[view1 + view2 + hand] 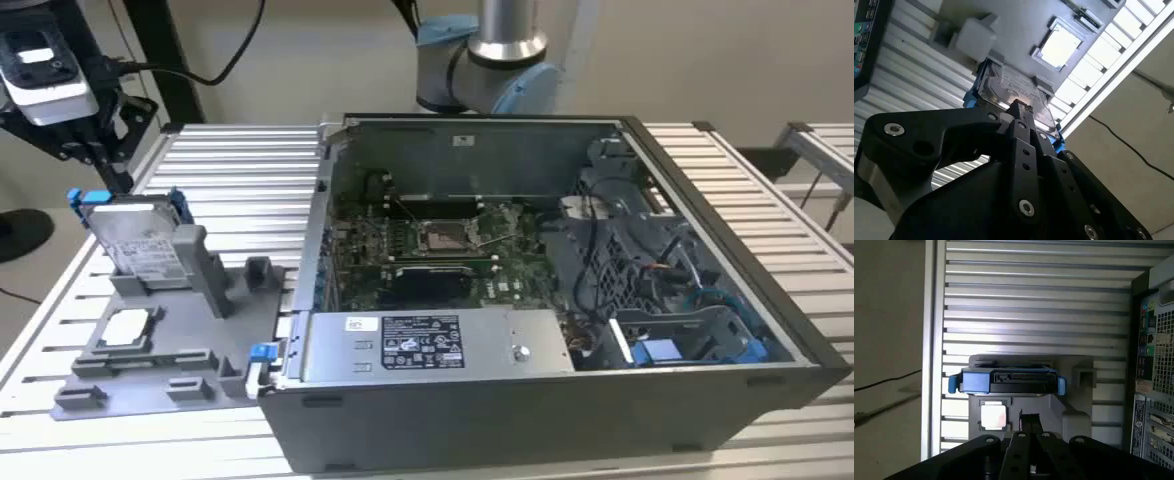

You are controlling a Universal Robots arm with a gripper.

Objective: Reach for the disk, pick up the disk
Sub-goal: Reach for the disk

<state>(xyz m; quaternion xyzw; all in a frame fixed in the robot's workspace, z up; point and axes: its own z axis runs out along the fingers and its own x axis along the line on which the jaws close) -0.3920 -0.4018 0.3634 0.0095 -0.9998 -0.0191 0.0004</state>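
Gripper hovers just above the disk, fingers pressed together and empty; the disk stands upright in a grey holder.

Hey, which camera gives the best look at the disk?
The exterior view: the disk stands in its grey holder, label face and blue rails showing. The second wrist view shows its label partly behind the gripper; the first wrist view shows one edge.
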